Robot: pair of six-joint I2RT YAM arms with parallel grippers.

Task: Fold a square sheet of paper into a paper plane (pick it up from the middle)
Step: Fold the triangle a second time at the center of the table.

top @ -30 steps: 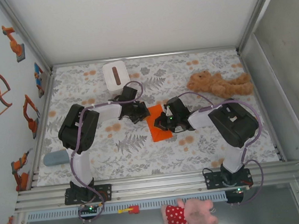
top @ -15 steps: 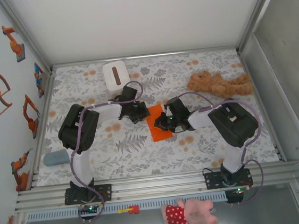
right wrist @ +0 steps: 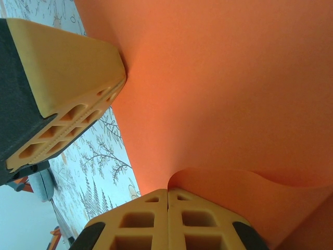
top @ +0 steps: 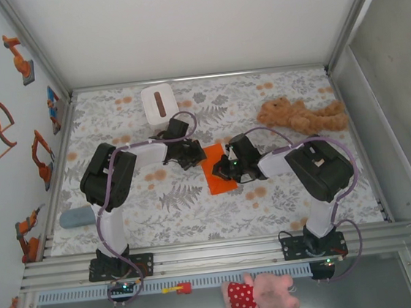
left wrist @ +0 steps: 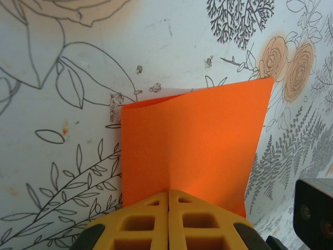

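Note:
The square sheet of paper (top: 219, 179) is bright orange, partly folded, and lies mid-table between the two grippers. My left gripper (top: 195, 157) meets its upper-left edge. In the left wrist view the yellow fingers (left wrist: 140, 219) are pressed together at the near edge of the paper (left wrist: 197, 140), where a faint crease runs into their seam. My right gripper (top: 226, 168) sits over the sheet's right side. Its fingers (right wrist: 203, 221) are shut with a curled flap of the paper (right wrist: 244, 192) coming out between them. The left gripper's finger (right wrist: 67, 67) shows at the upper left of the right wrist view.
A white tissue box (top: 159, 104) stands at the back left. A tan plush toy (top: 301, 117) lies at the back right. A grey-blue object (top: 76, 217) rests by the left edge. A pink plush (top: 261, 295) lies in front of the rail, off the floral tablecloth (top: 196, 206).
The right arm's elbow has not moved. Both grippers and the paper stay where they were.

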